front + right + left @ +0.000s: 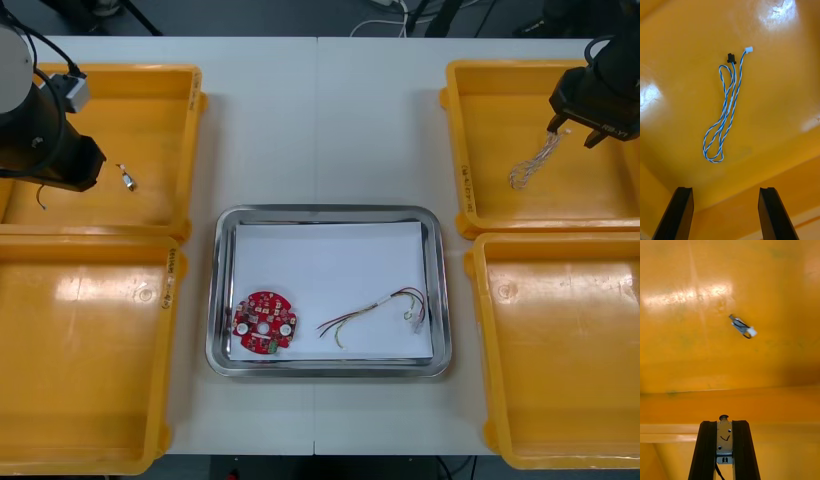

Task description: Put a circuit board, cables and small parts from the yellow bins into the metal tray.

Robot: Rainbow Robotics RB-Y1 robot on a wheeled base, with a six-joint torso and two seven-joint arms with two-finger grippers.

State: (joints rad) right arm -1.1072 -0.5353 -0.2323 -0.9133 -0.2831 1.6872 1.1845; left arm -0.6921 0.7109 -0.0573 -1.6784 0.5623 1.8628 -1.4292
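Your left pincer [724,424] is clamped on a small metal part [724,440] over the far left yellow bin [150,110], where a second small part [742,326] lies. Your right pincer [725,189] hangs with fingers wide apart over the twisted blue and white cable [725,116] in the far right yellow bin [500,110]. A red circuit board [265,321] and a red and yellow cable [375,310] lie in the metal tray [330,212].
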